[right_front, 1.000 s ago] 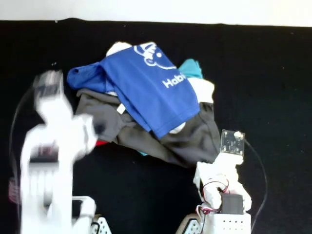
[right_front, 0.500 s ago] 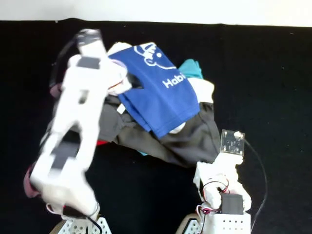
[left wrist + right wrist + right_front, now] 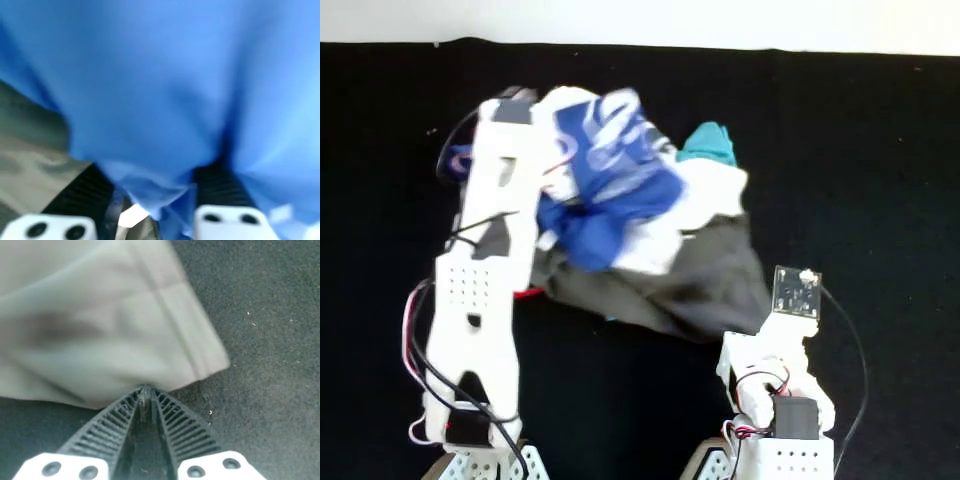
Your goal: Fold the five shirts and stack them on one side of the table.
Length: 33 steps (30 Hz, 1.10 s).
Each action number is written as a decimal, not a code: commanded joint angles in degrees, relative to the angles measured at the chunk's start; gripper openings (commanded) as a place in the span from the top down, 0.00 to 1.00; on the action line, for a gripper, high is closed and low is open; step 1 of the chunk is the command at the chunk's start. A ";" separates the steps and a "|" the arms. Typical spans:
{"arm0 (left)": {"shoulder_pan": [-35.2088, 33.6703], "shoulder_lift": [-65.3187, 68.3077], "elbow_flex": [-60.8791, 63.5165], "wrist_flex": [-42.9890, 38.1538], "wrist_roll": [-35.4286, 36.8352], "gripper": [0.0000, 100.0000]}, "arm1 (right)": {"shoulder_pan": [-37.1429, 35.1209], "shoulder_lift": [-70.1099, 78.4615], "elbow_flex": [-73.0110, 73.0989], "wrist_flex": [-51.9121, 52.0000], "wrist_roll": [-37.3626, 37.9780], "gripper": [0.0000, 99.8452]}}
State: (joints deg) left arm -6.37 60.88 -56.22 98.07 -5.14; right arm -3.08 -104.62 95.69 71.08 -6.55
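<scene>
Several shirts lie heaped at the middle back of the black table. On top is the blue shirt, bunched up, with my left gripper at its left side. In the left wrist view the blue shirt is pinched between the gripper's black fingers. Under it lie a white shirt, a teal shirt and a dark grey shirt. My right gripper is shut, its tips at the grey shirt's hem corner.
A red strip of cloth peeks out under the pile's left edge. The right arm sits folded back near the front edge. Bare black table lies to the right of the pile and along the front middle.
The left arm swung from the front left up to the pile and took hold of the blue shirt, which went from flat to bunched, uncovering the white shirt. The right arm kept still.
</scene>
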 commanded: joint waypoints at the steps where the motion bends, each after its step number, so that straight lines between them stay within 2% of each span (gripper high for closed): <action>1: -10.07 2.59 -2.42 2.81 -1.23 0.99 | -0.48 -0.40 7.96 0.31 0.62 0.99; 6: -24.31 -3.47 -2.51 2.81 -1.58 0.99 | -0.48 -0.40 7.96 0.31 0.62 0.99; 10: -35.30 -13.41 -3.82 2.81 -6.24 0.99 | -0.48 -0.40 7.96 0.31 0.62 0.99; 14: -44.79 -22.02 -9.80 2.81 -9.67 0.99 | -0.48 -0.40 7.96 0.31 0.62 0.99; 19: -52.97 -27.91 -20.09 2.81 -12.66 0.99 | -0.48 -0.40 7.96 0.31 0.62 0.99; 23: -56.57 -28.88 -29.85 2.73 -12.75 0.99 | -0.48 -0.40 7.96 0.31 0.62 0.99; 26: -56.40 -28.79 -32.31 2.81 -12.75 0.99 | -0.48 -0.40 7.96 0.31 0.62 0.99; 33: -49.98 -28.70 -18.42 2.90 -12.66 0.99 | -0.48 -0.40 7.96 0.31 0.62 0.99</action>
State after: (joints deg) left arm -59.74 36.62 -79.16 100.97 -17.45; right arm -2.99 -104.62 95.69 71.08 -6.55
